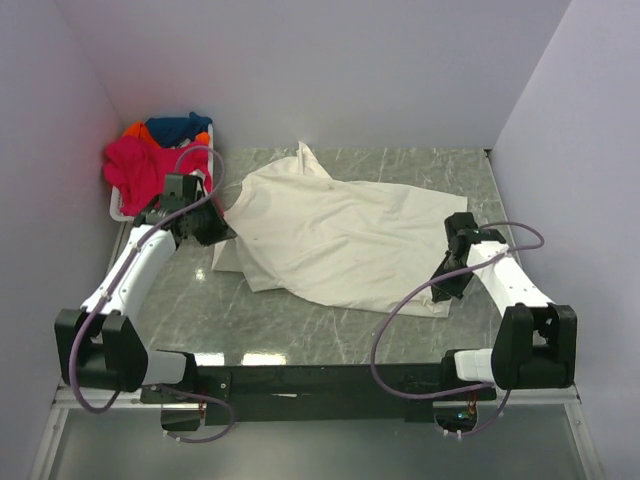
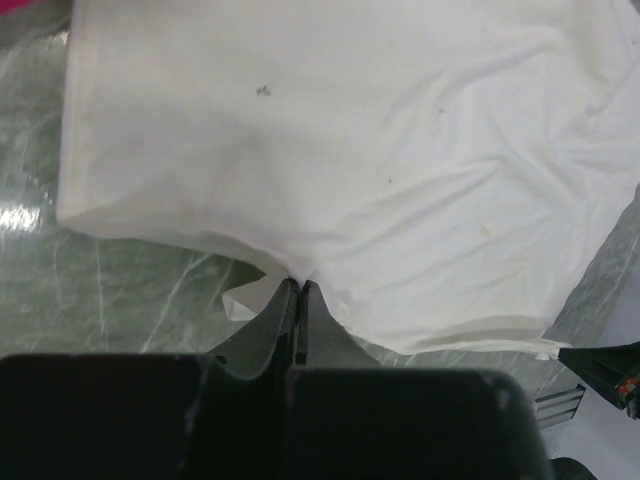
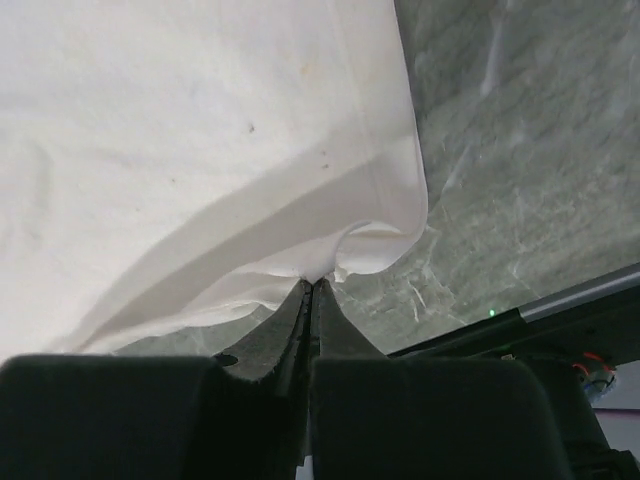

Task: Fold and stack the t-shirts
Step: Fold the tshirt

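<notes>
Top external view: a large cream t-shirt (image 1: 340,235) lies spread and wrinkled across the middle of the green marbled table (image 1: 300,335). One part of the cloth rises in a peak toward the far wall. In the far left corner stands a white plastic basket (image 1: 116,212), heaped above its rim with crumpled shirts. A magenta pink t-shirt (image 1: 135,165) hangs over the basket's near left side. A dark blue t-shirt (image 1: 175,127) sits on top at the far side, and an orange t-shirt (image 1: 133,129) shows beside and under the blue one.

The left gripper (image 1: 228,228) meets the cream shirt's left edge, just beside the basket. The right gripper (image 1: 443,290) is at the shirt's near right corner, well apart from the left one.

Left wrist view: the two black fingers (image 2: 283,310) are pressed together with no gap. A small pinch of the cream shirt's edge is caught between their tips. The cloth fans out away from them and carries a few small dark specks. A sliver of magenta shows at the top left corner of this view.

Right wrist view: the fingers (image 3: 330,320) are likewise closed tight. They nip the hemmed corner of the cream shirt, which curls into a small fold right at the tips. Bare marbled table lies to the right of the cloth, and the black frame at the table's near edge crosses the lower right.
</notes>
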